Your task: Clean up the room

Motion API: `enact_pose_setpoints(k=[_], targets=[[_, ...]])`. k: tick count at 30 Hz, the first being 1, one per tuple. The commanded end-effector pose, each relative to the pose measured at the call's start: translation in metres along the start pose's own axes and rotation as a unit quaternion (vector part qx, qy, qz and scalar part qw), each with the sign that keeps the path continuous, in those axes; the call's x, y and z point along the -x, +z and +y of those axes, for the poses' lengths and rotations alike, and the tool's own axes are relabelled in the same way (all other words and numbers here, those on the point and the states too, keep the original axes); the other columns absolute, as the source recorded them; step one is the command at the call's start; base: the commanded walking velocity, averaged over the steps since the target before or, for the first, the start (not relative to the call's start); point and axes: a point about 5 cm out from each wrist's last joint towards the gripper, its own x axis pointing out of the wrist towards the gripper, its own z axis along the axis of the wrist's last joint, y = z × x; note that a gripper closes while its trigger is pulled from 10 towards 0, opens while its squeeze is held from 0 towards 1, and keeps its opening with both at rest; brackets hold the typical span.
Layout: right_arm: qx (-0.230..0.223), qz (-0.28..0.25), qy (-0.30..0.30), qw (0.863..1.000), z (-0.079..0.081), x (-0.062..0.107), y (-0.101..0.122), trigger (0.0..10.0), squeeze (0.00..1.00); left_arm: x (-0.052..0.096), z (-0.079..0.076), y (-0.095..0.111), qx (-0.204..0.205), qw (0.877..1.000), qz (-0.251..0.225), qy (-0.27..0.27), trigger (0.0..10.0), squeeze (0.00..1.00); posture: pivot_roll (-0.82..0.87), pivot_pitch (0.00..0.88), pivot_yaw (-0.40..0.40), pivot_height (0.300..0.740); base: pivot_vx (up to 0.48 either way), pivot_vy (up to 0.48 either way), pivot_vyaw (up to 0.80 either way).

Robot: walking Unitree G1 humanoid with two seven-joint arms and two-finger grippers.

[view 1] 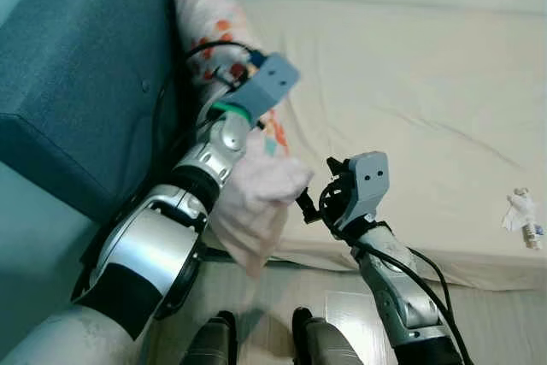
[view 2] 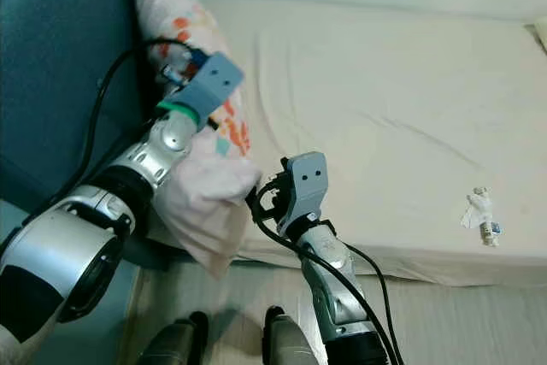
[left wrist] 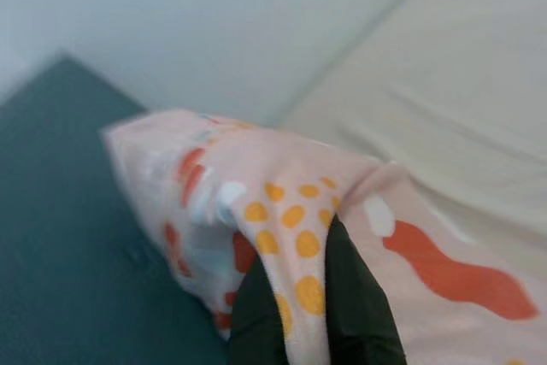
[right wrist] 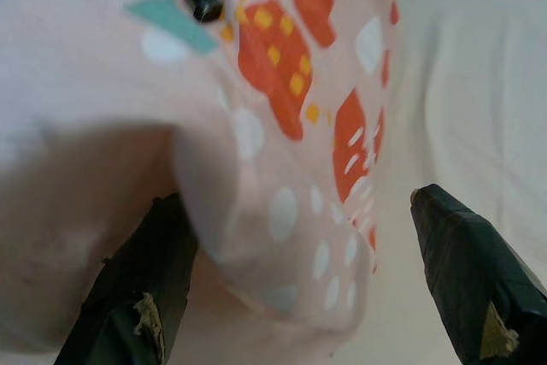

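**Setting the pillow back at the head of the bed**

Standing at the side of the bed (view 2: 410, 108), the robot has a pink pillow (view 2: 205, 185) with orange and white spots between its two arms. The pillow lies along the bed's left edge, up against the teal headboard (view 1: 77, 83), with its lower corner sagging over the near side edge of the mattress.

The left tool (left wrist: 312, 314) is pinched shut on a fold of the pillowcase; in the left wrist view the two black fingers (left wrist: 359, 305) are pressed together with printed cloth caught between them. The right tool (right wrist: 308, 288) is spread wide, one finger either side of the pillow's lower corner, not yet closed on it. From the head views it sits just off that drooping corner, at the bed's near edge.

So the step in hand looks like tidying the pillow, getting it square at the head of the bed. I'd say the next move calls for the right tool to close on the corner it straddles, then for both arms to lift and slide the pillow up onto the mattress so nothing hangs off. The cloth is soft and loose, so a shallow pinch could slip.

Over near the bed's right side, close to the near edge, lies a small crumpled white scrap (view 2: 479, 211) with something tiny beside it, too small to tell. That likely wants clearing afterwards.
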Motion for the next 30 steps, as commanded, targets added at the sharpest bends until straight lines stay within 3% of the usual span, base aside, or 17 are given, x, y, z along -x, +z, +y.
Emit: enact_pose_setpoints(k=[1, 7, 10, 11, 13, 15, 17, 18, 19, 20, 23, 26, 28, 29, 30], targets=[[-0.001, 0.006, -0.009, 1.000, -0.003, 0.006, -0.005, 10.0, 0.00, -0.004, 0.001, 0.014, -0.019, 0.999, -0.025, -0.004, 10.0, 0.00, 0.00, 0.213, 0.078, 0.740, 0.000, 0.000, 0.00], [-0.003, 0.007, -0.012, 1.000, -0.002, 0.008, -0.006, 10.0, 0.00, 0.004, -0.018, -0.009, -0.018, 0.996, 0.046, -0.080, 10.0, 0.00, -0.01, 0.218, 0.082, 0.740, 0.000, 0.000, 0.00], [-0.003, 0.007, -0.012, 1.000, -0.002, 0.007, -0.006, 10.0, 0.00, 0.006, -0.020, -0.014, -0.017, 0.995, 0.055, -0.083, 10.0, 0.00, 0.00, 0.218, 0.083, 0.740, 0.000, 0.000, 0.00], [-0.003, 0.007, -0.013, 1.000, -0.002, 0.008, -0.006, 10.0, 0.00, 0.007, -0.019, -0.016, 0.006, 0.995, 0.058, -0.078, 10.0, 0.00, -0.01, 0.221, 0.082, 0.740, 0.000, 0.000, 0.00], [-0.003, 0.009, -0.014, 1.000, -0.002, 0.008, -0.008, 10.0, 0.00, 0.003, -0.015, 0.000, 0.087, 0.994, 0.014, -0.069, 10.0, 0.00, 0.00, 0.223, 0.080, 0.740, 0.000, 0.000, 0.00], [-0.003, 0.009, -0.014, 1.000, -0.002, 0.008, -0.008, 10.0, 0.00, 0.003, -0.015, 0.000, 0.087, 0.994, 0.014, -0.069, 10.0, 0.00, 0.00, 0.223, 0.080, 0.740, 0.000, 0.000, 0.00], [-0.004, 0.011, -0.012, 1.000, -0.002, 0.008, -0.008, 10.0, 0.00, -0.003, -0.006, 0.025, 0.172, 0.982, -0.041, -0.061, 10.0, 0.00, 0.00, 0.224, 0.074, 0.740, 0.000, 0.000, 0.00], [-0.004, 0.011, -0.012, 1.000, -0.002, 0.008, -0.008, 10.0, 0.00, -0.003, -0.006, 0.025, 0.172, 0.982, -0.041, -0.061, 10.0, 0.00, 0.00, 0.224, 0.074, 0.740, 0.000, 0.000, 0.00], [-0.004, 0.011, -0.011, 1.000, -0.002, 0.008, -0.008, 10.0, 0.00, -0.006, -0.001, 0.040, 0.210, 0.973, -0.067, -0.063, 10.0, 0.00, 0.00, 0.224, 0.074, 0.740, 0.000, 0.000, 0.00], [-0.004, 0.011, -0.011, 1.000, -0.002, 0.008, -0.008, 10.0, 0.00, -0.006, -0.001, 0.040, 0.210, 0.973, -0.067, -0.063, 10.0, 0.00, 0.00, 0.224, 0.074, 0.740, 0.000, 0.000, 0.00], [-0.005, 0.010, -0.009, 1.000, -0.001, 0.006, -0.008, 10.0, 0.00, -0.009, 0.006, 0.080, 0.304, 0.938, -0.134, -0.095, 10.0, 0.00, 0.00, 0.222, 0.073, 0.740, 0.000, 0.000, 0.00], [-0.005, 0.010, -0.009, 1.000, -0.001, 0.006, -0.008, 10.0, 0.00, -0.009, 0.007, 0.089, 0.326, 0.928, -0.150, -0.104, 10.0, 0.00, 0.00, 0.222, 0.073, 0.740, 0.000, 0.000, 0.00], [-0.005, 0.010, -0.009, 1.000, -0.001, 0.007, -0.008, 10.0, 0.00, -0.008, 0.012, 0.108, 0.363, 0.908, -0.181, -0.108, 10.0, 0.00, 0.00, 0.222, 0.074, 0.740, 0.000, 0.000, 0.00], [-0.005, 0.010, -0.009, 1.000, -0.001, 0.007, -0.008, 10.0, 0.00, -0.008, 0.012, 0.108, 0.363, 0.908, -0.181, -0.108, 10.0, 0.00, 0.00, 0.222, 0.074, 0.740, 0.000, 0.000, 0.00], [-0.005, 0.011, -0.009, 1.000, -0.001, 0.007, -0.009, 10.0, 0.00, -0.009, 0.016, 0.116, 0.381, 0.899, -0.190, -0.101, 10.0, 0.00, 0.00, 0.221, 0.075, 0.740, 0.000, 0.000, 0.00]])
